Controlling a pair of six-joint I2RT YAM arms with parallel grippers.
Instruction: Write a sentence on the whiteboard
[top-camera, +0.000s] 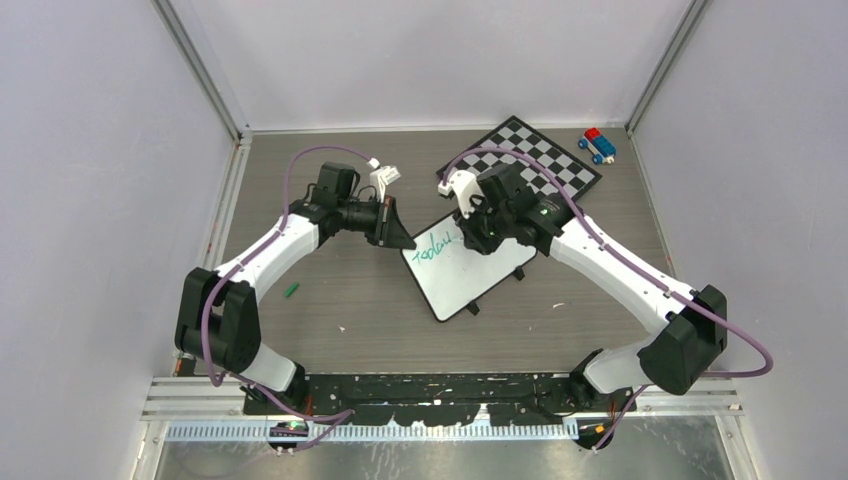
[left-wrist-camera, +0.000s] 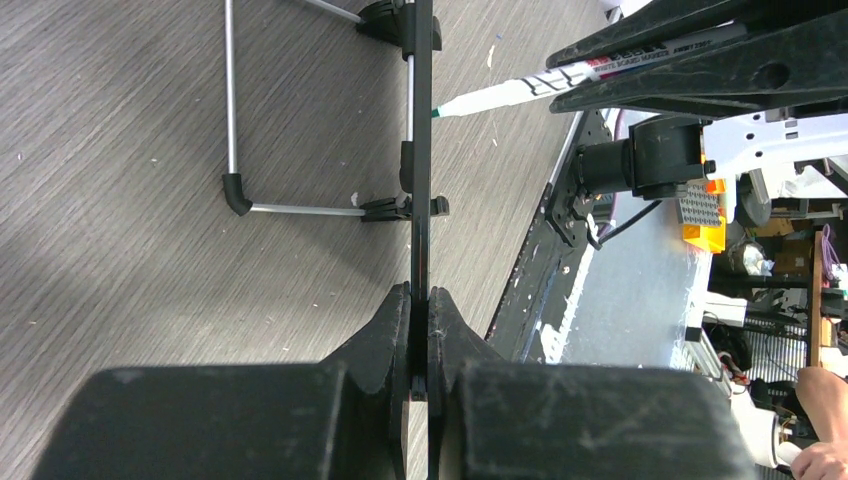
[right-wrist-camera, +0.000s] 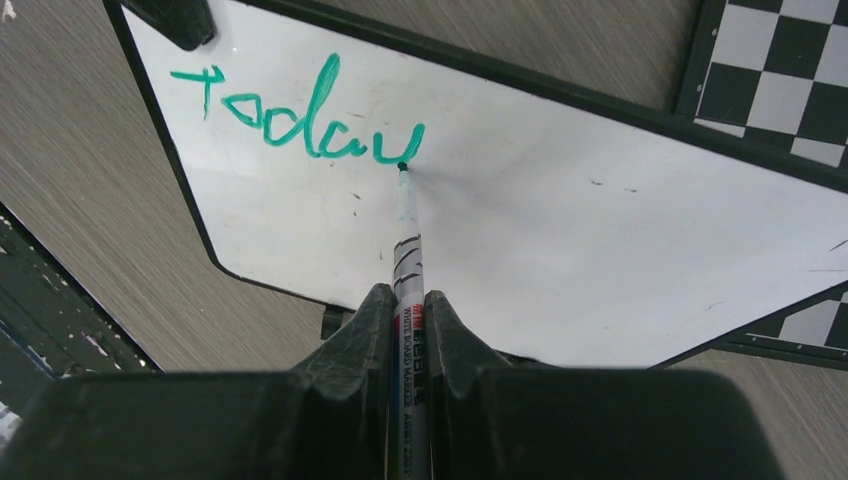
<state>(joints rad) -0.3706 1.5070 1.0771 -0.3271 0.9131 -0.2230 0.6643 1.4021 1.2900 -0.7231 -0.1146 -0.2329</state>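
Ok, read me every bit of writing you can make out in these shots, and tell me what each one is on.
"todau": green handwriting on the whiteboard; the last letter looks unfinished.
"WHITE BOARD MARKER": small print along the marker barrel; the rest of that print is too small to read.
No other readable text shows.
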